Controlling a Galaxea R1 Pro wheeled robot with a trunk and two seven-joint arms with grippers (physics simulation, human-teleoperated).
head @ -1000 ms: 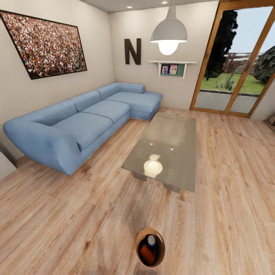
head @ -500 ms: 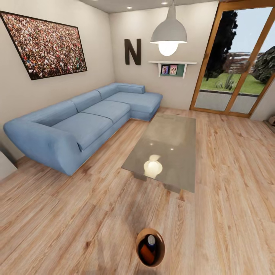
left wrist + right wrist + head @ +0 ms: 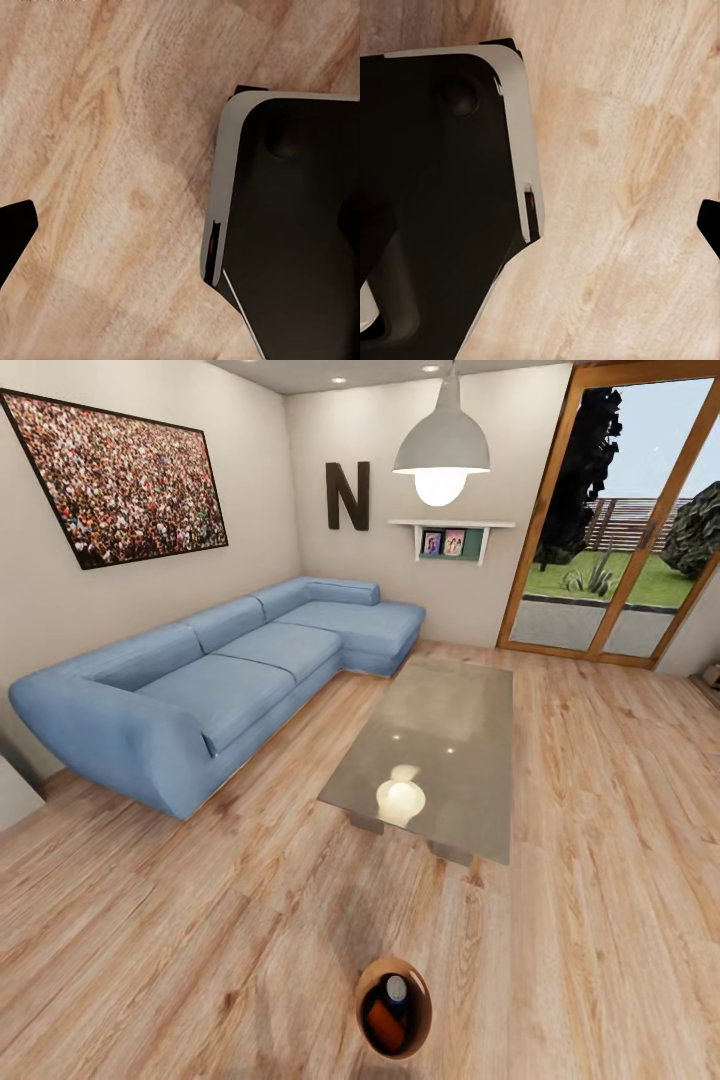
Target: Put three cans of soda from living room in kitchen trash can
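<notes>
In the head view the tash can (image 3: 420, 1000) stands on the wood floor close in front of me, its copper-brown inside facing up. Two cans of soda lie inside it: an orange one (image 3: 385, 1026) and a dark blue one with a silver top (image 3: 397, 991). Whether a third can is in there I cannot tell. My left gripper (image 3: 180, 240) and right gripper (image 3: 540, 240) hang over bare floor beside my dark base, fingers spread to the picture edges with nothing between them. One left fingertip (image 3: 15, 232) and one right fingertip (image 3: 711, 225) show as black shapes.
A glass coffee table (image 3: 440, 750) stands beyond the bin. A long light-blue corner sofa (image 3: 230, 680) runs along the left wall under a crowd photo (image 3: 120, 475). Glass garden doors (image 3: 620, 520) are at the back right. Open wood floor (image 3: 180, 950) lies around the bin.
</notes>
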